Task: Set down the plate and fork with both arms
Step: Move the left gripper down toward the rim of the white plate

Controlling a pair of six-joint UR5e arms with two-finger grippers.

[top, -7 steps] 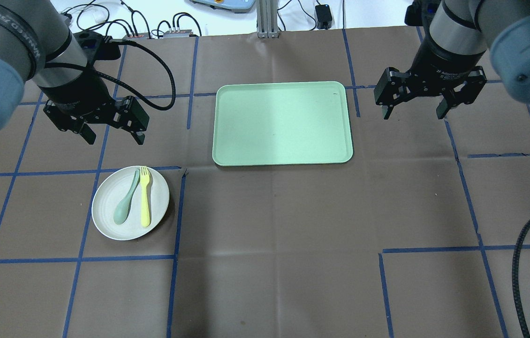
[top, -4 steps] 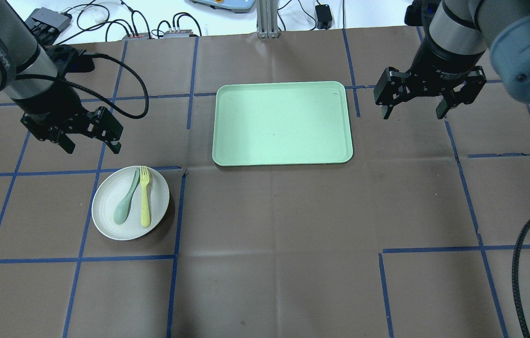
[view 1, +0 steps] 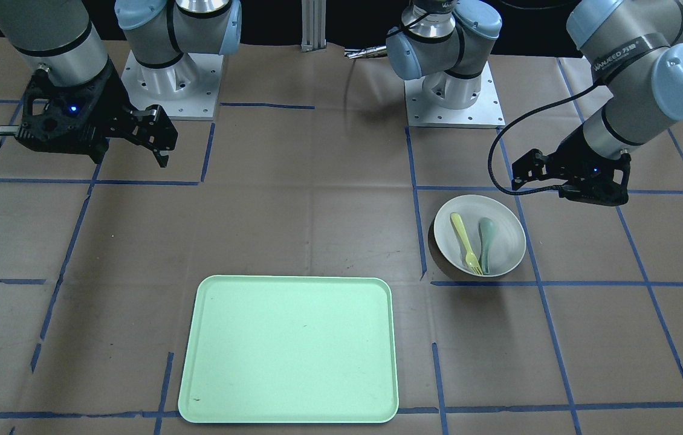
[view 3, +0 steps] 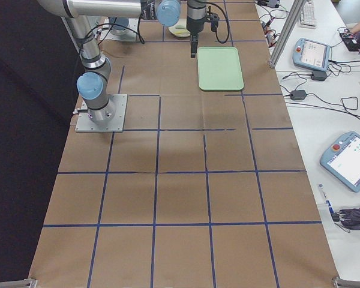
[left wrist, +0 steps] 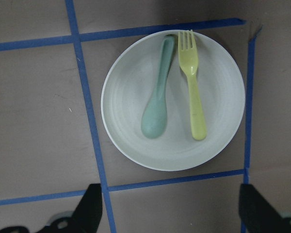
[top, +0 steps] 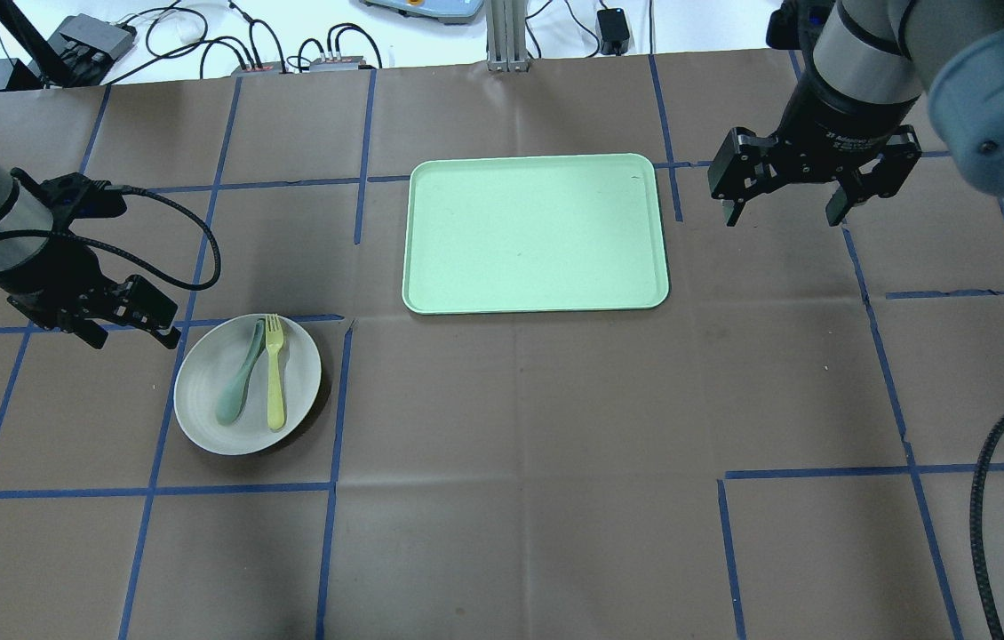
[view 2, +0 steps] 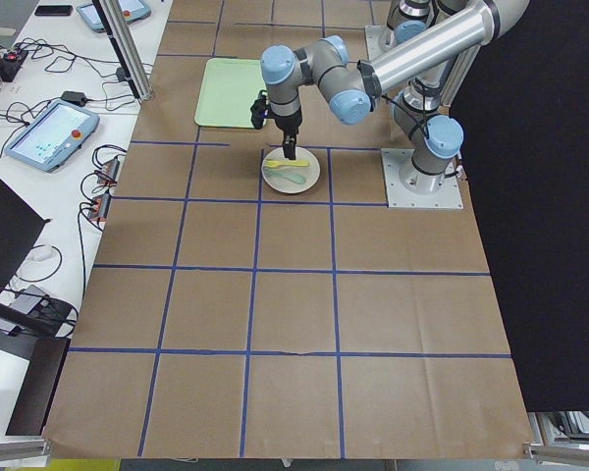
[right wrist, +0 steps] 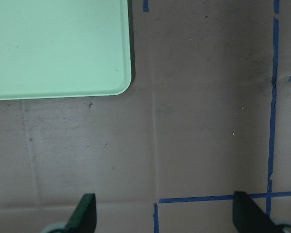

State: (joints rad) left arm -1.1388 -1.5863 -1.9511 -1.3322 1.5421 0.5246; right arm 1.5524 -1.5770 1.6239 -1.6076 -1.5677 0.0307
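Your plate point(top: 200, 404) sits flat on the left side of the table point(top: 511, 462). The fork point(top: 274, 378) lies in it beside a spoon point(top: 238, 378), well apart from the tray point(top: 535, 233), farther off to the right. Both look like light, stiff, smooth plastic. The thin fork may slide, so pinch it across the handle, and take the plate by its raised rim. The left gripper point(top: 134, 339) hangs just left of the plate's far edge, fingers spread wide. The right gripper point(top: 782, 213) hovers right of the tray, likewise spread and empty.

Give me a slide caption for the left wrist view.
Left gripper, open, facing the plate that carries fork and spoon.
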